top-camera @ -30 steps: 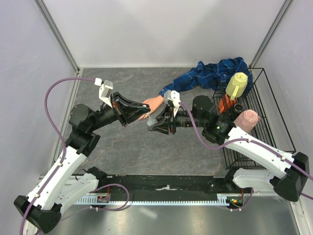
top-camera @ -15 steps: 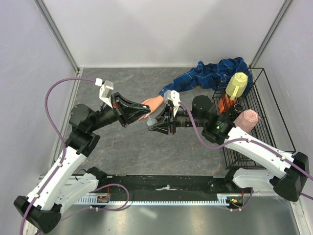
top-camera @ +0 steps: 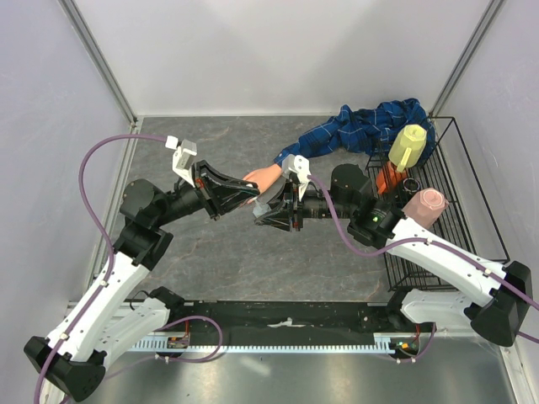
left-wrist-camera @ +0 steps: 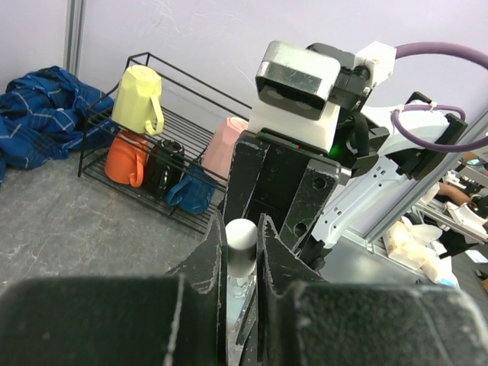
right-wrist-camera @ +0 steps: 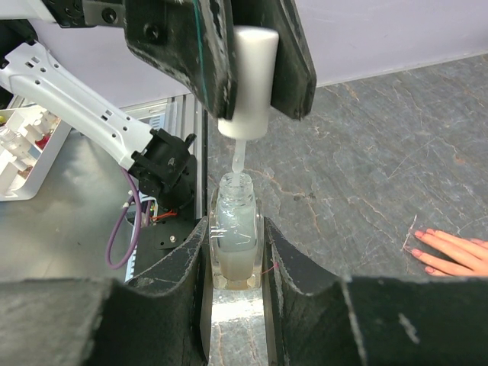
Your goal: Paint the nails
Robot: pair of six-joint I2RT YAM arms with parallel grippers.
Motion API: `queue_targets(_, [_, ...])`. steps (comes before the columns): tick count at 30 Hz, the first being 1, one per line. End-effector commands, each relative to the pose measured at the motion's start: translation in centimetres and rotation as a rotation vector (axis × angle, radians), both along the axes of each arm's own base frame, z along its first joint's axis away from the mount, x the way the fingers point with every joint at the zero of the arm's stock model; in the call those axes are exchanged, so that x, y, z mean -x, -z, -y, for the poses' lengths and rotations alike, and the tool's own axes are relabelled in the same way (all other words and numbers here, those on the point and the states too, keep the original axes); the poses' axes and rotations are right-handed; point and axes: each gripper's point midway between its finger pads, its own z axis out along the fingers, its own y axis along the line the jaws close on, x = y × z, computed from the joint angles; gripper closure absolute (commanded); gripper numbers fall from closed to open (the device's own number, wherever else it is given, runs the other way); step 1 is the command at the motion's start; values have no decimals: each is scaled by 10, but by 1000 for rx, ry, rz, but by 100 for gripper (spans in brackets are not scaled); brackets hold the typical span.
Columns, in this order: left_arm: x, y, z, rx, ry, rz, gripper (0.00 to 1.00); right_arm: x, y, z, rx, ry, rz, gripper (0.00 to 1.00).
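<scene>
Nearest you, the right gripper [right-wrist-camera: 236, 263] is pinching the bottle [right-wrist-camera: 236, 229] upright between its fingers; keep that grip steady and level, since any tilt of the open neck could spill it. Just above, the brush stem [right-wrist-camera: 239, 162] runs from the neck up to the white cap [right-wrist-camera: 252, 76], its lower end at or just inside the mouth. The left gripper [left-wrist-camera: 242, 263] is pressed onto the cap from both sides; by my reading the step in hand is lowering the brush into the bottle. Lower the cap straight along the bottle's axis; a sideways push would drag the stem against the rim and could tug the bottle in the right fingers. When you next draw it out, let the tip wipe lightly on the inner lip as it clears, so that no drop hangs from it. Only when the tip is free should you swing it away.

Beyond the bottle, the hand [right-wrist-camera: 457, 253] lies palm down on the table [right-wrist-camera: 366, 152], off to one side and apart from both grippers; the nails [right-wrist-camera: 427, 235] show pinkish at the fingertips, too small to tell whether any is coated. Carry the brush over low, and start with the nail that you can reach most easily. Farther back, the sleeve [top-camera: 337, 135] trails toward the rack [top-camera: 459, 244]; both are well clear of your path.
</scene>
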Motion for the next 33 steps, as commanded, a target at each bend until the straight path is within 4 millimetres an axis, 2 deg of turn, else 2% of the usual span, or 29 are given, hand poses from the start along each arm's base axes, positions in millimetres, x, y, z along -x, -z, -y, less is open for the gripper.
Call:
queue_targets(1, [2, 2, 0, 7, 10, -3, 98, 0, -37, -1, -89, -7, 71, 100])
queue_targets(33, [7, 14, 2, 26, 45, -68, 98, -1, -46, -4, -118, -9, 71, 100])
